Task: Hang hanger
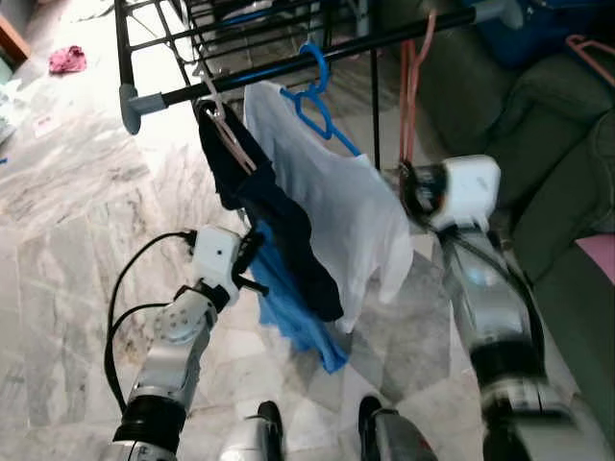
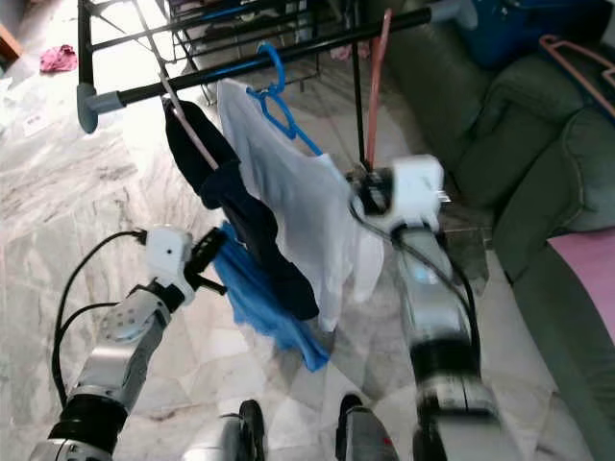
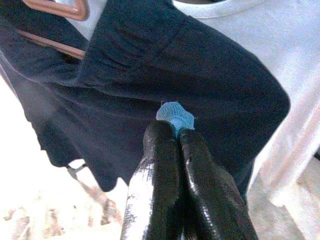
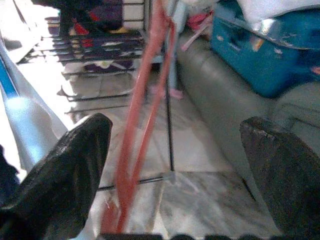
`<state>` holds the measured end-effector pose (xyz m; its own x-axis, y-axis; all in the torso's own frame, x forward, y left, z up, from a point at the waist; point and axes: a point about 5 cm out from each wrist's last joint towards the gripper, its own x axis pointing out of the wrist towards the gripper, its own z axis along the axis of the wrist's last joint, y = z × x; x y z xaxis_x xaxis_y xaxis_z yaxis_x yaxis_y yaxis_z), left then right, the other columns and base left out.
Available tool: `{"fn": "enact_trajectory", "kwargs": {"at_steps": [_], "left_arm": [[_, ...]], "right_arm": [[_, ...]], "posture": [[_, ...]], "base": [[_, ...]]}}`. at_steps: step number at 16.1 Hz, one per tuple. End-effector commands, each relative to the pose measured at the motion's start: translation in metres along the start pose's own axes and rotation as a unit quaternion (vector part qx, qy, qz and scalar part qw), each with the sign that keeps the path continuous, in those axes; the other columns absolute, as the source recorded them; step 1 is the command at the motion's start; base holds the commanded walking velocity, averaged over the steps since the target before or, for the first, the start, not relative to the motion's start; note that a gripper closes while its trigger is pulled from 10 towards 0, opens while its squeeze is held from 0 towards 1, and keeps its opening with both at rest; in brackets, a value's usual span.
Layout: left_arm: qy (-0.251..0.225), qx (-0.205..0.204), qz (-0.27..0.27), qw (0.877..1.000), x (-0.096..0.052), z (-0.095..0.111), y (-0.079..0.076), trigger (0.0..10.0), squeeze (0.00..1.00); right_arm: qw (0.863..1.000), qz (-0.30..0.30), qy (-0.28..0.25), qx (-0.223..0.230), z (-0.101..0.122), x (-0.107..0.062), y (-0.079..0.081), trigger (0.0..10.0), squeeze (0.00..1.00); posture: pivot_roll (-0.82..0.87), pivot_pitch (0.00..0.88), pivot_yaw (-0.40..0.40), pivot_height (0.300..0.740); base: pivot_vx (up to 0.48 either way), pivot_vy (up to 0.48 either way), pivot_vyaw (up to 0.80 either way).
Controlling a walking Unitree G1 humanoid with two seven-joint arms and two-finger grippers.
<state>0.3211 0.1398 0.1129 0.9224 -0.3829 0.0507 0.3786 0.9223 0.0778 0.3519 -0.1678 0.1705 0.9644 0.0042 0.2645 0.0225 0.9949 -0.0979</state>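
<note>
On the black rail (image 1: 288,60) of the clothes rack, three loaded or bare hangers already sit: a blue hanger (image 1: 312,96) carrying a white shirt (image 1: 336,206), a tan one under a dark garment (image 1: 274,216), and an empty pink hanger (image 1: 413,96) hooked over the rail on the robot's right. The right hand (image 4: 170,165) is raised just beside the pink hanger's lower end with its fingers spread wide — the hanger's bars run between them in the wrist view, and I cannot tell whether either pad touches. The left hand (image 3: 172,150), lower down, has its fingers pressed together on a small fold of blue cloth (image 1: 298,312) in front of the dark garment.

The hanging step looks essentially done for the pink hanger, since its hook rests on the rail. Next would likely be drawing the right hand straight back without snagging the bars, and keeping hold of the blue cloth — a sideways pull on the bars could drag hangers along the rail. A green sofa (image 1: 538,125) stands close behind.
</note>
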Motion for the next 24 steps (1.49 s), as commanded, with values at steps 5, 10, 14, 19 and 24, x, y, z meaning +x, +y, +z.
{"fn": "enact_trajectory", "kwargs": {"at_steps": [5,10,14,19,24], "left_arm": [[0.015,-0.001,0.025,1.0,-0.016,-0.013,0.006,10.0,0.0],[0.003,-0.035,0.007,0.999,-0.016,-0.011,-0.007,10.0,0.0],[-0.007,-0.042,0.005,0.999,-0.021,-0.008,-0.007,10.0,0.0],[-0.007,-0.053,0.001,0.999,-0.024,-0.008,-0.008,10.0,0.0],[-0.005,-0.058,-0.017,0.998,-0.021,-0.008,-0.013,10.0,0.0]], "right_arm": [[0.999,-0.037,0.021,-0.004,-0.01,-0.078,-0.002,10.0,0.0],[0.998,-0.052,0.033,-0.014,-0.003,-0.102,-0.012,10.0,0.0],[0.998,-0.045,0.04,-0.016,0.002,-0.099,-0.012,10.0,0.0],[0.998,-0.03,0.048,-0.014,0.002,-0.096,-0.006,10.0,0.0],[0.998,-0.032,0.052,-0.018,0.002,-0.099,-0.006,10.0,0.0]], "posture": [[-0.05,0.22,0.096,0.74],[-0.07,0.226,0.074,0.74],[-0.05,0.225,0.054,0.74],[-0.05,0.222,0.047,0.74],[-0.07,0.228,0.053,0.74]], "base": [[0.0,0.0,0.0],[0.0,0.0,0.0],[0.0,0.0,0.0],[0.1,0.0,-0.65],[0.301,0.147,-0.8]]}}
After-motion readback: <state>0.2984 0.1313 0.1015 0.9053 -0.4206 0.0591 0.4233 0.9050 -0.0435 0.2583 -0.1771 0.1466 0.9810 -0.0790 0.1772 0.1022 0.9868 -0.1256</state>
